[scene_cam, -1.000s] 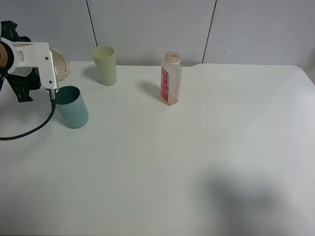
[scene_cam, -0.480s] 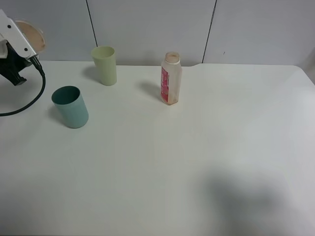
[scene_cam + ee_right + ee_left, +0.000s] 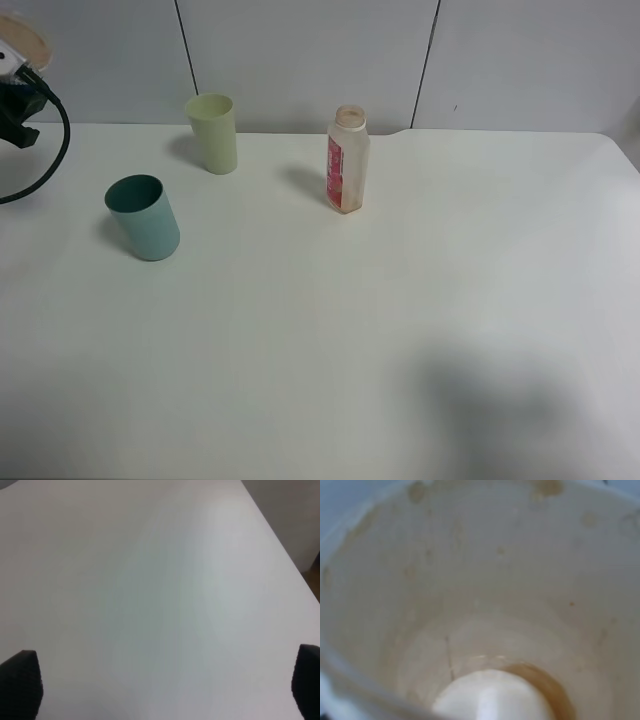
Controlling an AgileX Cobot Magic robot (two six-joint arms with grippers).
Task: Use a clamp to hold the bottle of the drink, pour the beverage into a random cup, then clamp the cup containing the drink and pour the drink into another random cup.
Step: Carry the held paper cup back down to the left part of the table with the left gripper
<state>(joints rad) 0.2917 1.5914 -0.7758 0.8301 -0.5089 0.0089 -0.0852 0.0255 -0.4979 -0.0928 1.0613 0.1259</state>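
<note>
Lifted up and out toward the far left corner since a second ago: left gripper (image 3: 14,70), clamped shut on the paper cup (image 3: 485,595), mostly cropped from the high view. Brown residue (image 3: 545,685) ringing that cup's bottom. Standing upright: teal tumbler (image 3: 143,217), pale green tumbler (image 3: 212,132), bottle (image 3: 347,160). Hovering spread wide over bare table (image 3: 165,580), holding nothing: right gripper (image 3: 162,685).

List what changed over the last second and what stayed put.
The left arm drew back up and left from above the teal cup, carrying the paper cup almost out of view. Teal cup, pale green cup and bottle did not move.
</note>
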